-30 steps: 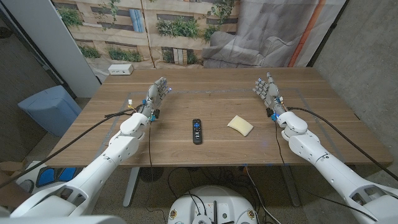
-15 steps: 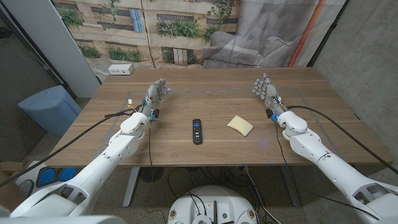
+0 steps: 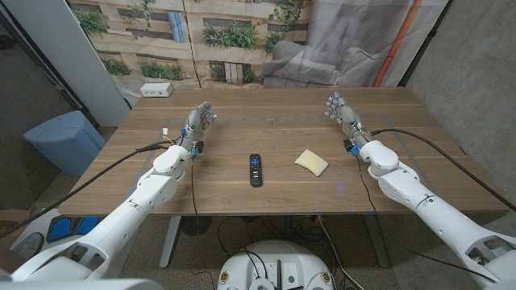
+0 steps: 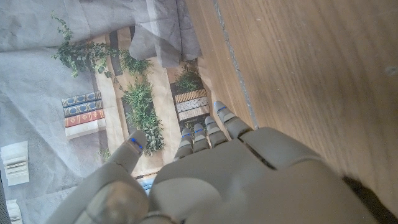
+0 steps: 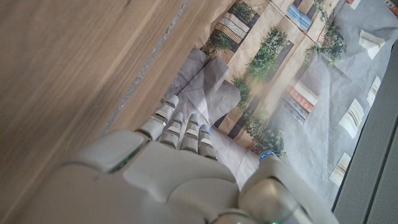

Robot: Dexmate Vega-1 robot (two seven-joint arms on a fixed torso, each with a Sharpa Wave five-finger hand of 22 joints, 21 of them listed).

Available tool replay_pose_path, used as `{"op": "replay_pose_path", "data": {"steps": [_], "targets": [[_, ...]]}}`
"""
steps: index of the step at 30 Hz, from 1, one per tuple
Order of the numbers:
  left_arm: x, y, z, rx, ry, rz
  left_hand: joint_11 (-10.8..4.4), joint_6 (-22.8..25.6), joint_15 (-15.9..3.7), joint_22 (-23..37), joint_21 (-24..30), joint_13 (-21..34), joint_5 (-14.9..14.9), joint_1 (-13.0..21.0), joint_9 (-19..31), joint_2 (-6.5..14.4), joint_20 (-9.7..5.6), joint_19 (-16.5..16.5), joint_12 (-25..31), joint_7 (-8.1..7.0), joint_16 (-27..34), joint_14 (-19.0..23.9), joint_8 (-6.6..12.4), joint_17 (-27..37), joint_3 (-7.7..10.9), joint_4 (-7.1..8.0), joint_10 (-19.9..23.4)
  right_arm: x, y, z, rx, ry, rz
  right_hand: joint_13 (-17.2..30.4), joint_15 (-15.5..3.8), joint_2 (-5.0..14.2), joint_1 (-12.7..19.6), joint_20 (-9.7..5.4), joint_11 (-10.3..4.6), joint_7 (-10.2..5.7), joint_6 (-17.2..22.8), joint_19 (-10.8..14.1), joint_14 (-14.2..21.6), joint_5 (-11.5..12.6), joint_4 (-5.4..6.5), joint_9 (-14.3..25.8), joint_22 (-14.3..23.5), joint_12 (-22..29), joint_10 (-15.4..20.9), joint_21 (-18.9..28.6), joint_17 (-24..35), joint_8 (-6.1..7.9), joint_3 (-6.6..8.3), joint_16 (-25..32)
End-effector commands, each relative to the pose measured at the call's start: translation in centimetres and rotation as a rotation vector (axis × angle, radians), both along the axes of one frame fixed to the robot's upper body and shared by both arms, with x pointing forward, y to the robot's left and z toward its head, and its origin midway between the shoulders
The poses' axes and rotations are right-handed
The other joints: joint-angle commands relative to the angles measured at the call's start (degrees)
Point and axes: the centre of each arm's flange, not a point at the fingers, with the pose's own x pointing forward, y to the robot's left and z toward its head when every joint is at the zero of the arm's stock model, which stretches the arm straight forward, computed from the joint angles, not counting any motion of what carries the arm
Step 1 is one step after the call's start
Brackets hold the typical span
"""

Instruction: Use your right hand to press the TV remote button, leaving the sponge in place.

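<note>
one wooden table [image 3: 274, 189] carries everything here, and behind its far edge hangs one printed backdrop [image 3: 185, 36] of plants and shelves. a blue bin [image 3: 60, 138] stands on the floor off the table's left side. two robot arms come in from the near corners, one hand each.

the left hand [image 3: 199, 121] is over the table's left part, fingers apart and reaching toward the far edge, holding nothing. the right hand [image 3: 342, 113] is over the right part, fingers also apart and empty. in the right wrist view its fingers [image 5: 180, 127] lie side by side, pointing past the table edge at the backdrop.

one white box [image 3: 156, 90] sits at the far left corner of the table. one pale yellow sponge [image 3: 311, 162] lies right of the middle, nearer the robot than the right hand and apart from it. one black tv remote [image 3: 255, 169] lies lengthwise near the table's centre, just left of the sponge without touching it, between the two arms. the remote is well apart from the right fingers, toward the robot and to their left; nothing touches it.
</note>
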Motion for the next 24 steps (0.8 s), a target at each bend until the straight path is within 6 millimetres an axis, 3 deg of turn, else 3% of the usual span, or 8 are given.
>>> {"op": "replay_pose_path", "data": {"steps": [1, 9, 24], "targets": [[-0.7, 0.7, 0.0, 0.018, 0.007, 0.027, -0.33, 0.34, -0.32, 0.19, 0.15, 0.19, 0.12, -0.58, 0.21, 3.08, -0.03, -0.3, -0.26, -0.49, -0.03, 0.51, -0.08, 0.28, -0.14, 0.07, -0.53, -1.8, 1.2, 1.2, -0.228, -0.114, -0.058, -0.06, -0.63, 0.58, 0.41, -0.28, -0.42, -0.63, 0.36, -0.27, 0.04, 0.38, -0.29, 0.1, 0.12, 0.26, -0.07, 0.32, -0.21, 0.53, 0.27, 0.37], [-1.1, 0.9, -0.3, 0.021, 0.019, 0.034, -0.35, 0.35, -0.41, 0.18, 0.17, 0.17, 0.13, -0.76, 0.2, 2.98, -0.18, -0.25, -0.25, -0.63, -0.07, 0.51, -0.07, 0.29, -0.22, 0.15, -0.5, -2.8, 2.7, 1.7, -0.428, -0.192, -0.099, -0.97, -2.69, 0.79, 0.86, -2.31, -2.04, -2.06, -0.09, -3.4, -2.48, 0.32, -1.13, 0.01, 0.07, -0.15, -2.29, -0.06, -1.77, 0.26, 1.06, -0.08], [-1.4, 0.9, -0.1, 0.028, 0.021, 0.042, -0.34, 0.32, -0.44, 0.18, 0.25, 0.16, 0.19, -1.0, 0.2, 3.05, -0.27, -0.1, -0.22, -0.56, -0.07, 0.67, -0.06, 0.31, -0.26, 0.34, -0.39, -4.6, 5.5, 2.0, -0.736, -0.317, -0.124, -1.45, -2.9, 1.32, 0.61, -2.44, -2.73, -3.93, -0.68, -5.75, -4.84, 0.17, -1.27, -0.06, 0.07, -0.36, -4.54, -0.11, -2.85, 0.17, 1.69, -0.14]]}}
